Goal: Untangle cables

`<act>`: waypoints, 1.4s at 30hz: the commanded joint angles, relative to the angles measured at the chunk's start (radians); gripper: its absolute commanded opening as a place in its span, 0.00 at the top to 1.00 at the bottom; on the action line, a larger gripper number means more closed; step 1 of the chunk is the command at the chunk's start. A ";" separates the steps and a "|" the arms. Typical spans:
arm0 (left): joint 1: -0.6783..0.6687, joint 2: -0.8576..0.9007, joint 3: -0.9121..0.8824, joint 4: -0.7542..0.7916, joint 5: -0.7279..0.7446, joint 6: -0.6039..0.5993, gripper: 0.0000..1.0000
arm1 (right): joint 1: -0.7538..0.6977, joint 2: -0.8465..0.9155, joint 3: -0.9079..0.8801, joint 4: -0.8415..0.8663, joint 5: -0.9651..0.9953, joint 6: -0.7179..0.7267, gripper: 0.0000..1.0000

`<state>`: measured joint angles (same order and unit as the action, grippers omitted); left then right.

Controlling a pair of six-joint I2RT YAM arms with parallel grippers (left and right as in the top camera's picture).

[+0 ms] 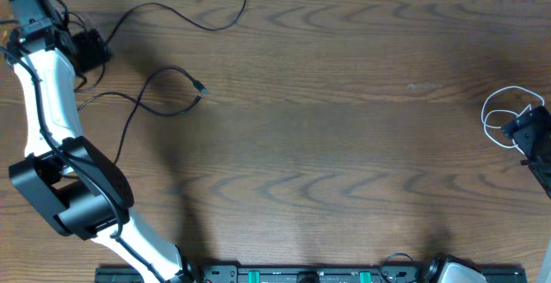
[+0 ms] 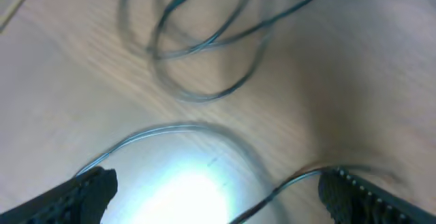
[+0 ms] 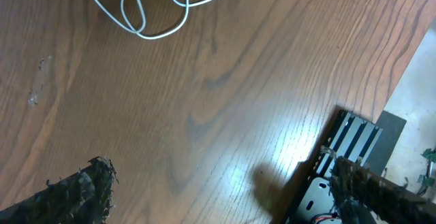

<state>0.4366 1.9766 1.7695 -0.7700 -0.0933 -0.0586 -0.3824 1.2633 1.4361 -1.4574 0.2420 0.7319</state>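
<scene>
Thin black flexible cables (image 1: 164, 94) sprawl at the wooden counter's (image 1: 344, 145) left, a white looped cable (image 1: 504, 111) at right. Left pincer (image 2: 218, 190) and right pincer (image 3: 218, 193) gape, empty: seemingly between grasps. Next, pinch where black strands cross.

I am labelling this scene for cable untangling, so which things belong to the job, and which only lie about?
Job: upper black cable; lower black cable; white cable.
Not the job: wooden table; black rail at its near edge.

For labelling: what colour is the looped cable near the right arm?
White cable; best in right wrist view.
</scene>
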 commanded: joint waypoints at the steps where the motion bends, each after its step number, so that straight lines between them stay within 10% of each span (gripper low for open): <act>1: 0.027 0.018 -0.037 -0.066 -0.213 -0.062 0.00 | -0.005 -0.002 0.001 -0.001 0.010 0.015 0.01; 18: 0.333 0.043 -0.224 -0.132 -0.215 -0.175 0.05 | -0.005 -0.002 0.001 -0.001 0.010 0.015 0.01; 26: 0.452 0.043 -0.249 -0.064 0.221 0.067 0.13 | -0.005 -0.002 0.001 -0.001 0.010 0.015 0.01; 42: 0.498 0.044 -0.338 0.018 0.169 0.066 0.31 | -0.005 -0.002 0.001 -0.001 0.010 0.015 0.01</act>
<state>0.9295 2.0087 1.4528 -0.7677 0.1017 0.0002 -0.3824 1.2633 1.4361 -1.4574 0.2417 0.7319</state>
